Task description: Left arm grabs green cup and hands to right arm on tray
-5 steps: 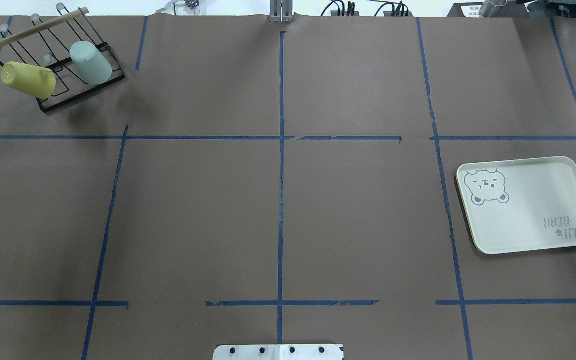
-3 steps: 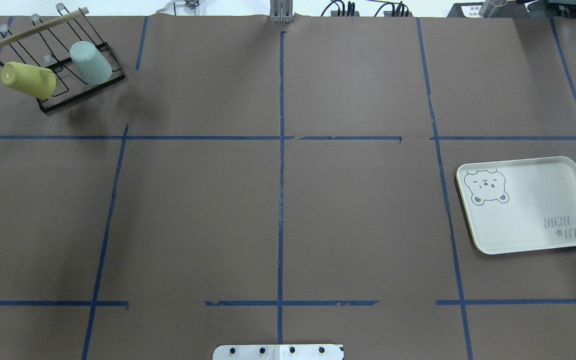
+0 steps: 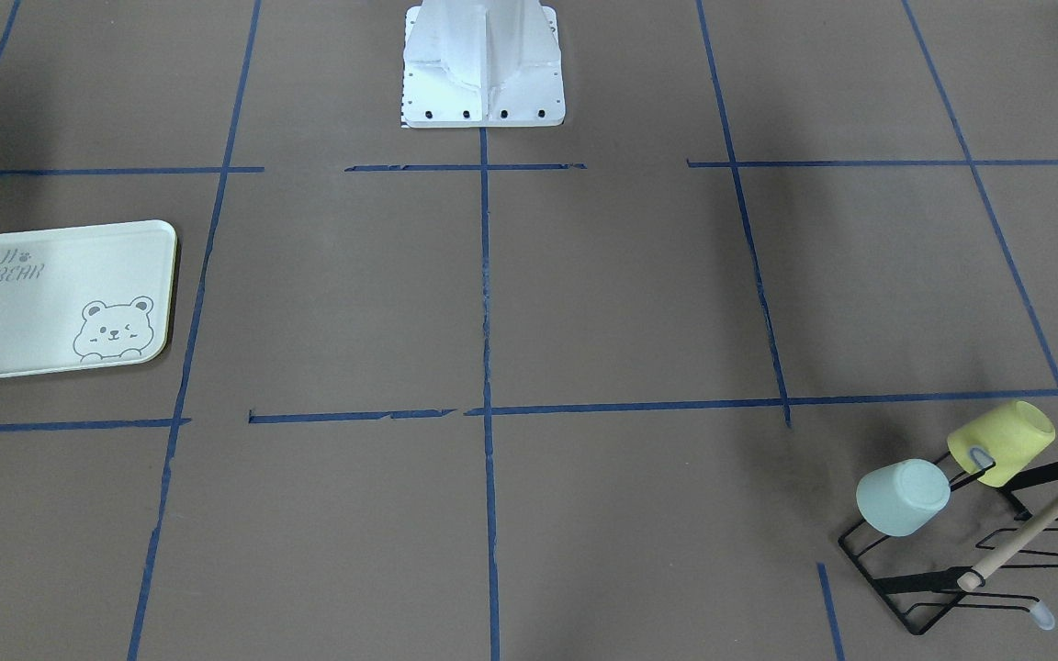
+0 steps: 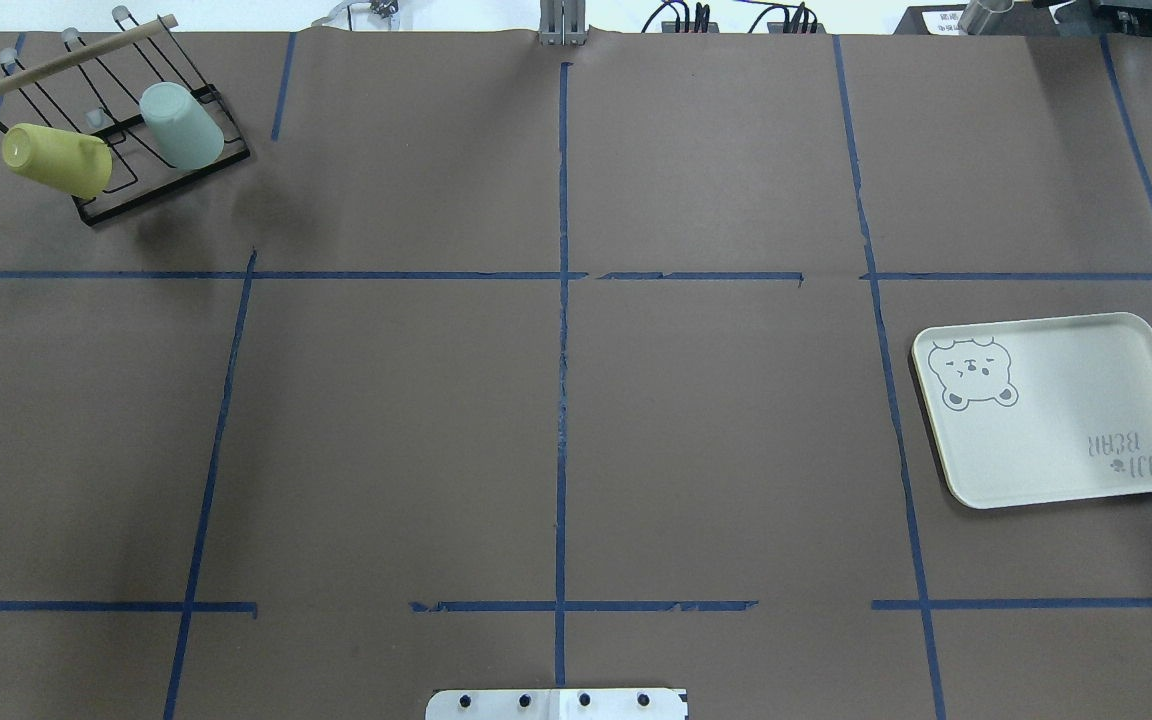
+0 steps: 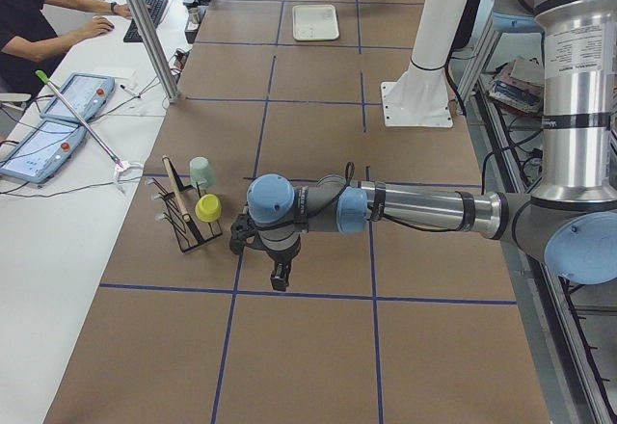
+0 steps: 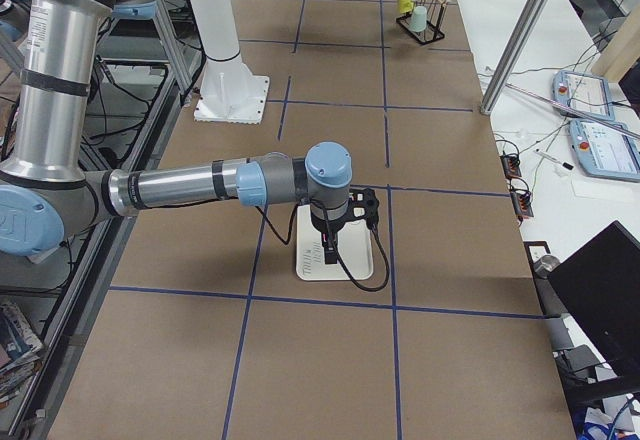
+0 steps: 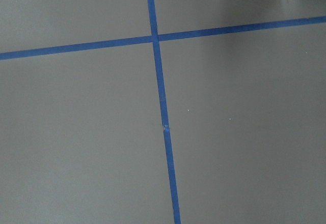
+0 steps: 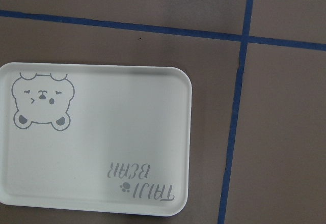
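Observation:
The green cup sits upside down on a black wire rack at the table's far left corner, next to a yellow cup. It also shows in the front-facing view. The tray lies bare on the right side. The left arm's gripper shows only in the exterior left view, pointing down above the table a little way from the rack; I cannot tell whether it is open. The right gripper shows only in the exterior right view, hanging over the tray; I cannot tell its state either.
The rack has a wooden bar across its top. Blue tape lines divide the brown table. The robot's white base stands at the near middle edge. An operator sits at a side desk with tablets.

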Tool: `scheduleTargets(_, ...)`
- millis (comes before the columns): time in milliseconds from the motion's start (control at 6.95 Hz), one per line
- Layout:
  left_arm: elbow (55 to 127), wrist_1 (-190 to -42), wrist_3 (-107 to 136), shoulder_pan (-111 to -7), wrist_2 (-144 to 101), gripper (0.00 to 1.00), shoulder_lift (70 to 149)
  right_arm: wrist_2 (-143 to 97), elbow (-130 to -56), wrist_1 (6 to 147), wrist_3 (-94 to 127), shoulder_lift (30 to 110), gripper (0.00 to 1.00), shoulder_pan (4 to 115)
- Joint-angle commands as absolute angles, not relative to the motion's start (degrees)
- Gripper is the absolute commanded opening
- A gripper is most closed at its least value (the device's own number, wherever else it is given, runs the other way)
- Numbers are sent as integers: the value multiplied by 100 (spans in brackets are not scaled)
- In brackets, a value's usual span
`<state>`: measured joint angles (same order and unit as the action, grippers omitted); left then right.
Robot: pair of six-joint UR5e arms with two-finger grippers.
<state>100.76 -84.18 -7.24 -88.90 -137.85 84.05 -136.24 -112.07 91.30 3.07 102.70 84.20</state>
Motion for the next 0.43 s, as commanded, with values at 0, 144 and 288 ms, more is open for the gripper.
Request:
scheduleTargets(0,10107,-8472,-773,-8886,-13816,100,8298,-13667,-11197,9114,325,10257,100,8420)
scheduleTargets(144,10177,-8655,-782,-8877,-13834,100,8166,-13676,-11206,9106,334,10257,100,8420)
scheduleTargets(288,10204,-9075,-739,-8729,-13877,100,8156,-13702,-11206,9097,334,10266,100,8411)
